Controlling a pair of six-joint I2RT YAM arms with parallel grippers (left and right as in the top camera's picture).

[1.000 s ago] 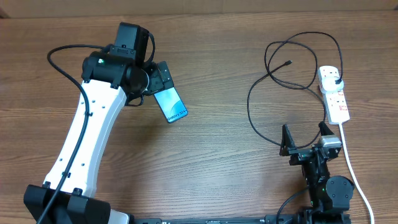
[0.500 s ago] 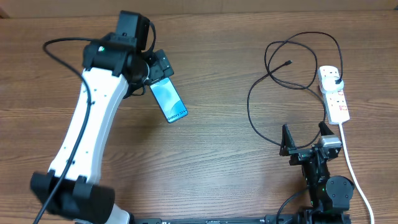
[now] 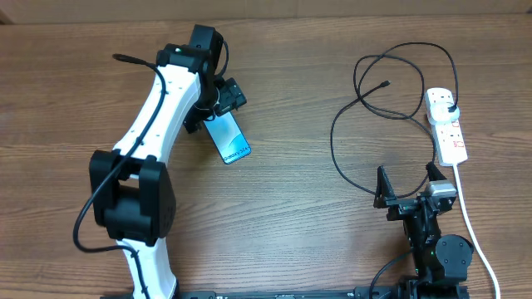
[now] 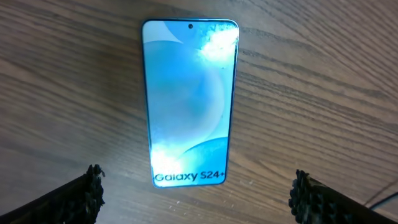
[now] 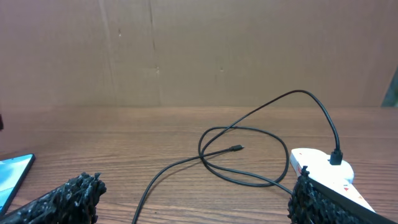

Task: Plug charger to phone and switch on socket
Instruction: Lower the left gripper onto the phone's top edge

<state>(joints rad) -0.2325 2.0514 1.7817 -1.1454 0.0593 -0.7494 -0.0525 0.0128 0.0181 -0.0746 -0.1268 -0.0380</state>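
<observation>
Overhead view: phone (image 3: pixel 229 139) face up, screen lit, lying at a slant on wooden table (image 3: pixel 291 232), left of centre. Charger (image 3: pixel 333 141) loops loose on right side, well apart from phone; connector tip (image 3: pixel 386 84) free on the wood, plug end in socket (image 3: pixel 446 124) at far right. Left gripper (image 4: pixel 198 191) over phone, jaws spread wider than phone, holding nothing. Right gripper (image 3: pixel 407 184) near front edge beside cable loop, jaws wide apart, empty
</observation>
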